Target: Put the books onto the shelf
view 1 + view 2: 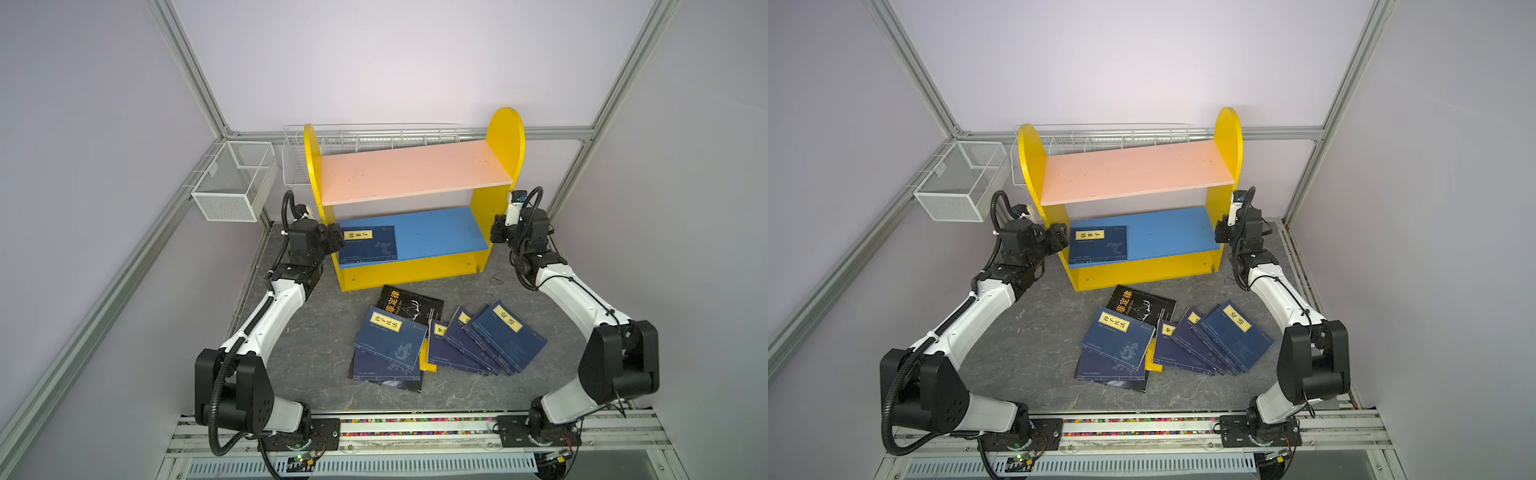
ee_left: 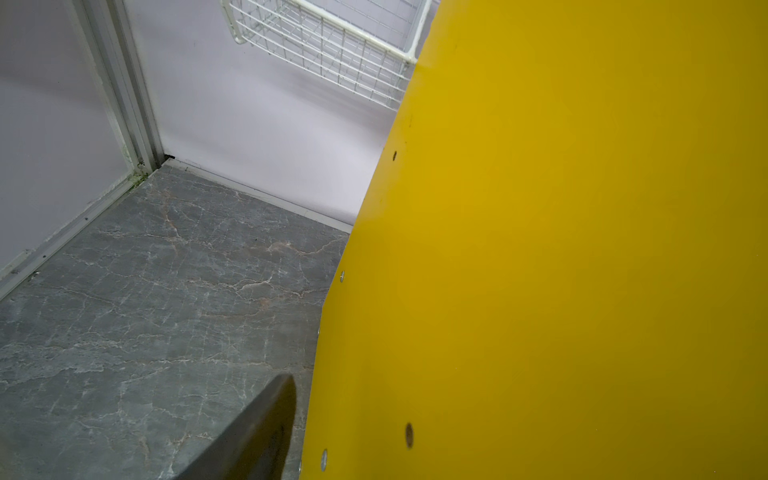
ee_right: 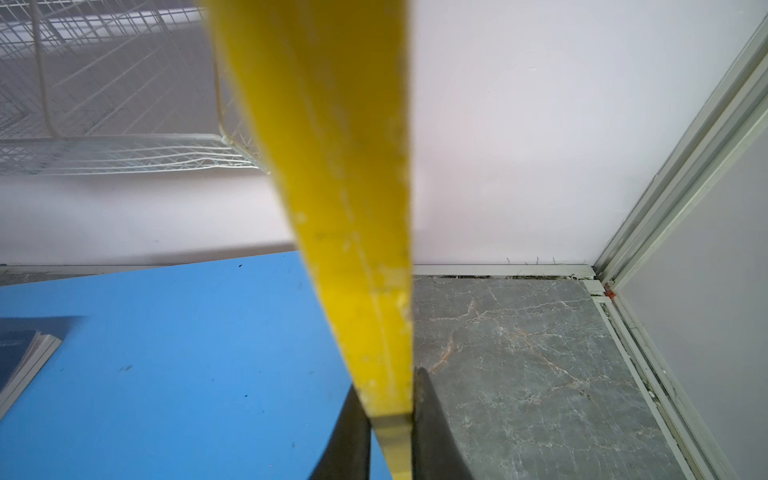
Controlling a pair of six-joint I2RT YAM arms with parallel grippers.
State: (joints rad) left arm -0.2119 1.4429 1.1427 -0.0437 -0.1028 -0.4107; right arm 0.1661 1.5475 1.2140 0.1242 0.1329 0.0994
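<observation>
Books, thin navy-blue paperbacks with yellow title labels (image 1: 498, 345), lie fanned in an overlapping heap with a black paperback (image 1: 419, 305) on the grey marble-patterned tabletop (image 1: 316, 340), just in front of the small two-tier shelf (image 1: 415, 172) with its yellow round-topped side panels, pink upper board and blue lower board. One navy paperback (image 1: 368, 246) already lies flat at the left end of that blue lower board (image 1: 444, 232). My right gripper (image 3: 390, 399) is clamped on the front edge of the right yellow side panel (image 3: 332, 166), one finger on either face of it. My left gripper (image 1: 334, 239) stands wide apart at the left yellow side panel (image 2: 540, 249). Its wrist view shows one dark finger (image 2: 266, 424) outside the panel, the other is hidden, and it grips nothing. I judge this step to be steadying or squaring the shelf before loading. To do it well I should hold the clamp square on the panel edge, bring the left jaws onto their panel before any pull, and move both arms together and slowly, so the shelf neither tips nor sheds its book. Both arms reach forward from the front rail with elbows raised and wrists turned inward, meeting the panels at about lower-board height.
</observation>
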